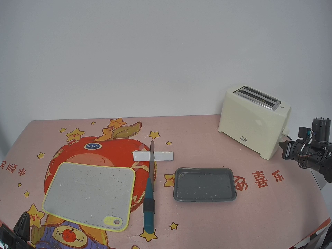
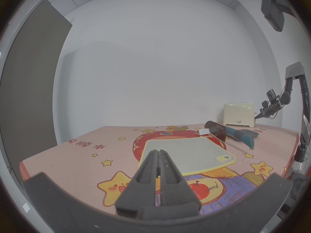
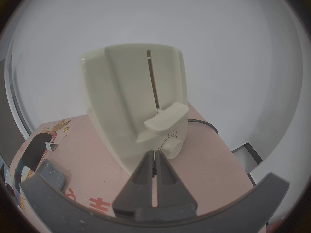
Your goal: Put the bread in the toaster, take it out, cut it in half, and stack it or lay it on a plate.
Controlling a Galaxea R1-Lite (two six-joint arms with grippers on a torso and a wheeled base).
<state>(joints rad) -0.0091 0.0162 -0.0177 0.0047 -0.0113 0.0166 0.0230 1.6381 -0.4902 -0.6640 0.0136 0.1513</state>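
We are seeing the right gripper point(image 3: 155, 153) with its jaws pressed together and holding nothing. The cream toaster point(image 1: 254, 120) is standing just ahead of them, showing them its narrow end. Its lever point(image 3: 167, 120) is sitting low in the slot, just above the jaw tips, and the round dial point(image 3: 171, 148) is almost touching them. The table's edge is running near these jaws on one side, and a dark cable point(image 3: 202, 124) is curving out from behind the toaster.

The left gripper point(image 2: 158, 152) is also closed on nothing, low over the near corner of the table. The grey cutting board point(image 2: 186, 154) with the yellow rim is lying directly ahead of its jaws. Beyond the board, the knife point(image 1: 150, 187) with the teal handle is leaning its blade on a small white rest point(image 1: 162, 155). Farther on, the dark plate point(image 1: 204, 184) is lying flat, with open cloth between it and the toaster.

The pink tablecloth point(image 1: 207, 139) is carrying a red apple print and stars, and a plain white wall point(image 1: 155, 45) is closing the far side.

The two top slots of the toaster are looking dark inside. We cannot tell whether bread is sitting there.
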